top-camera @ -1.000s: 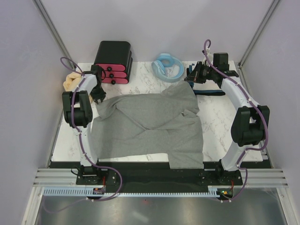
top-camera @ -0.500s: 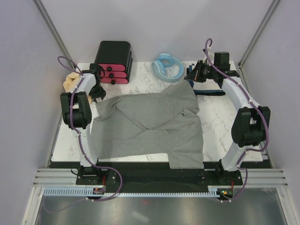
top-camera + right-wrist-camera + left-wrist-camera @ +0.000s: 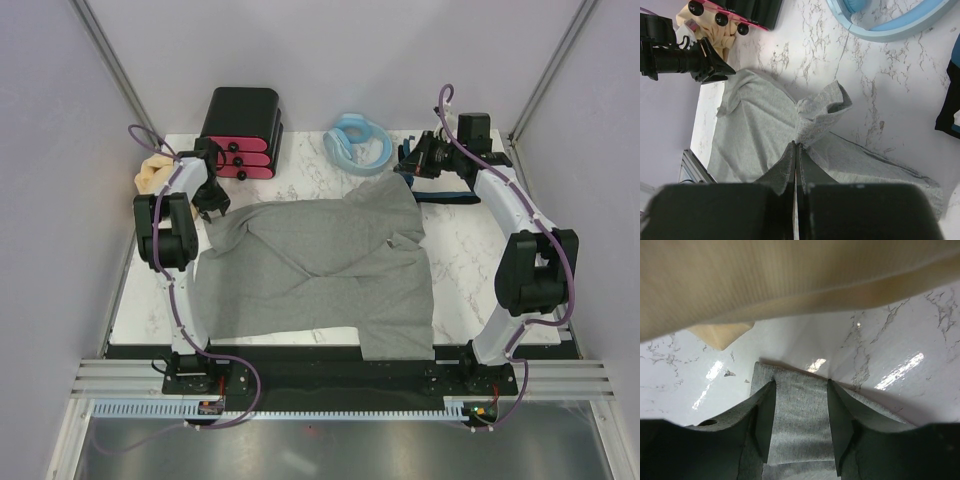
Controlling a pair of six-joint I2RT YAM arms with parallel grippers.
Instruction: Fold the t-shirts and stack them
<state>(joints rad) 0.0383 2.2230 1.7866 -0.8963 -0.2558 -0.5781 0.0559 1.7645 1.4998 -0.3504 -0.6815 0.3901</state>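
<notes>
Lying spread over the middle of the table (image 3: pixel 460 280) is the grey t-shirt (image 3: pixel 320 275), creased, with its near right part hanging over the table's front edge. The right hand (image 3: pixel 796 148) is pinching it: fingers (image 3: pixel 785 170) pressed together, a bunch of grey cloth gathering into the tips. In the top view that grip is sitting at the shirt's far right corner, and the corner is sitting raised off the marble toward the hand. The left hand (image 3: pixel 800 387) is sitting at the far left corner with its jaws standing moderately apart. A flat strip of grey cloth is lying between its two fingers (image 3: pixel 765 420) on the table, and they are not clamping it as far as the wrist view is showing. The tan t-shirt (image 3: pixel 152 175) is lying crumpled at the far left table edge, just beyond the left hand, and is filling the top of the left wrist view. The dark t-shirt (image 3: pixel 447 196) is lying at the far right under the right arm, just beside the grey shirt's raised corner. The black box (image 3: pixel 243 135) with pink drawers is standing at the back left. The blue headphones are lying at the back centre, near the raised corner but apart from it.
</notes>
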